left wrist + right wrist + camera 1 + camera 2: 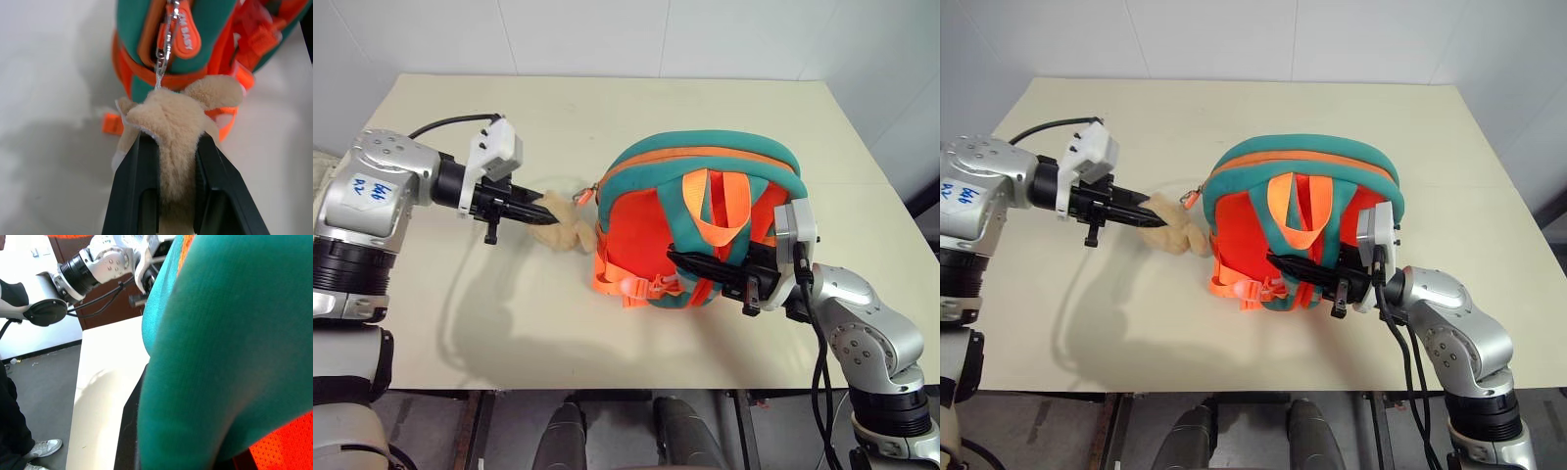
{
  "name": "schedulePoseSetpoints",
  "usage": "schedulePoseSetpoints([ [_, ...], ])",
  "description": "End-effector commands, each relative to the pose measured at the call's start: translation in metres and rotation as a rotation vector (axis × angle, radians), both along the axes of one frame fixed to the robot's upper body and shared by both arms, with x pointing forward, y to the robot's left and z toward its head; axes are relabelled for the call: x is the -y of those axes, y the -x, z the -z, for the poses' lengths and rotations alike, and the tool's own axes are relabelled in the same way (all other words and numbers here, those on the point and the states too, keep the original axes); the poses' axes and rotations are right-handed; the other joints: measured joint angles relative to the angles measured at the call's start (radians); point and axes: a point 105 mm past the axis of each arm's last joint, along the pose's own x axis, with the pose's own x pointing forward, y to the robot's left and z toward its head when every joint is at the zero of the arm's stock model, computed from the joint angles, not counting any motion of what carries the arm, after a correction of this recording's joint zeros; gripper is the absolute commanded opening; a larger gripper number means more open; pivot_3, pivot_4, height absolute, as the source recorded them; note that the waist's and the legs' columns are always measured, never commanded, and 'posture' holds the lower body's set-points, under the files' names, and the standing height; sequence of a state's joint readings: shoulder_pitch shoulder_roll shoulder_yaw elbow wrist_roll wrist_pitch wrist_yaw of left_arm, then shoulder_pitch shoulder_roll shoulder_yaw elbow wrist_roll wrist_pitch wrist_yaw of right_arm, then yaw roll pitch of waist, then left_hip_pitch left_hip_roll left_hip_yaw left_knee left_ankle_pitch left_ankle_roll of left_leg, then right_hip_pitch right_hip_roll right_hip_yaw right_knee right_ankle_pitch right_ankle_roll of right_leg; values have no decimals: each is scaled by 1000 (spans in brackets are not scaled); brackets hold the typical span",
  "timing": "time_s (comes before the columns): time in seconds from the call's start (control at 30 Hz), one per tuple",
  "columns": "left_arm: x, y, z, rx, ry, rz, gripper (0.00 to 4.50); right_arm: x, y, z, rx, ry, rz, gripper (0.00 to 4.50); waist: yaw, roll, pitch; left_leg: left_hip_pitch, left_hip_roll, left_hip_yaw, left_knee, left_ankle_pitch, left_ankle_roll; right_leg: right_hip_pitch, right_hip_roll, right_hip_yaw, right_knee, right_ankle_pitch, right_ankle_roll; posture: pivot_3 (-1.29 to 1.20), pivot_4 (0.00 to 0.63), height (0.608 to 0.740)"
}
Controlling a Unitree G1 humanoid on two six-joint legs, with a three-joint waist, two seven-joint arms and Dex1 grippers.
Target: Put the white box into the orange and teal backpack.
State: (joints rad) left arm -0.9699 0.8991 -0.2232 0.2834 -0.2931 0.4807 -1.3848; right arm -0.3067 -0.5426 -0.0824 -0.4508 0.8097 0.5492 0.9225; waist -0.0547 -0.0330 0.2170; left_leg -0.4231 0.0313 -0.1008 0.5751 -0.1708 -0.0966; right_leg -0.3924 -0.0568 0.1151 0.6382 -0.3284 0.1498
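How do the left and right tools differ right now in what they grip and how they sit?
The left tool is shut on the plush bear beside the backpack; the right tool is shut on the backpack's teal strap. The left tool stands clear of the backpack's body, out over the table; the right tool lies against its strap side. Both are closed on soft parts of the backpack.
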Motion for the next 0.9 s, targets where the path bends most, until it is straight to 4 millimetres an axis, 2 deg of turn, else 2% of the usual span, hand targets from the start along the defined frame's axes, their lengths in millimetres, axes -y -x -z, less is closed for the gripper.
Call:
schedulePoseSetpoints([
  [0.03, -4, -3, 17, -34, -59, 2, 402, -1, 5, -10, 60, -10, -10, 0, 1, 0, 0, 0, 0, 0, 0, 0, 0, 0, 0, 0, 0, 0, 0, 0, 150, 740],
  [0.43, -7, -9, 59, -121, -141, 6, 401, -1, 3, -10, 57, 9, -7, 0, 0, 0, 0, 0, 0, 0, 0, 0, 0, 0, 0, 0, 1, 0, 0, 0, 150, 740],
  [0.57, -3, -16, 44, -24, -70, -5, 384, 1, 1, -10, 56, 29, 6, 0, 0, 0, 0, 0, 0, 0, 1, 0, 0, 0, 0, 0, 3, 0, 0, 0, 150, 740],
  [0.73, 2, -11, 16, 97, 44, 40, 383, 3, -2, -9, 37, 77, 10, 0, 2, 0, 0, 0, 0, 0, 2, 0, 0, 0, 0, 0, 4, 0, 0, 0, 150, 740],
  [0.77, 2, -13, 11, 164, 55, 35, 383, 3, -1, -9, 24, 89, 0, 0, 2, 0, 0, 0, 0, 0, 1, 0, 0, 0, 0, 0, 3, 0, 0, 0, 150, 740],
  [0.83, 4, -16, -5, 396, 99, 48, 383, 4, 1, -7, 6, 119, -15, 710, 5, 0, 0, 0, 0, 0, 1, 0, 0, 0, 0, 0, 3, 0, 0, 0, 150, 740],
  [0.87, 5, -15, -19, 480, 207, 39, 733, 4, 2, -6, 8, 135, -20, 1013, 8, 0, 0, 0, 0, 0, 1, 0, 0, 0, -1, 0, 3, 0, 0, 0, 150, 740],
  [0.9, 0, -14, -17, 460, 204, 27, 1106, 5, 2, -6, 11, 148, -25, 1314, 14, 0, 0, 0, 0, 0, 1, 0, 0, 0, -1, -1, 3, 0, 0, 0, 150, 740],
])
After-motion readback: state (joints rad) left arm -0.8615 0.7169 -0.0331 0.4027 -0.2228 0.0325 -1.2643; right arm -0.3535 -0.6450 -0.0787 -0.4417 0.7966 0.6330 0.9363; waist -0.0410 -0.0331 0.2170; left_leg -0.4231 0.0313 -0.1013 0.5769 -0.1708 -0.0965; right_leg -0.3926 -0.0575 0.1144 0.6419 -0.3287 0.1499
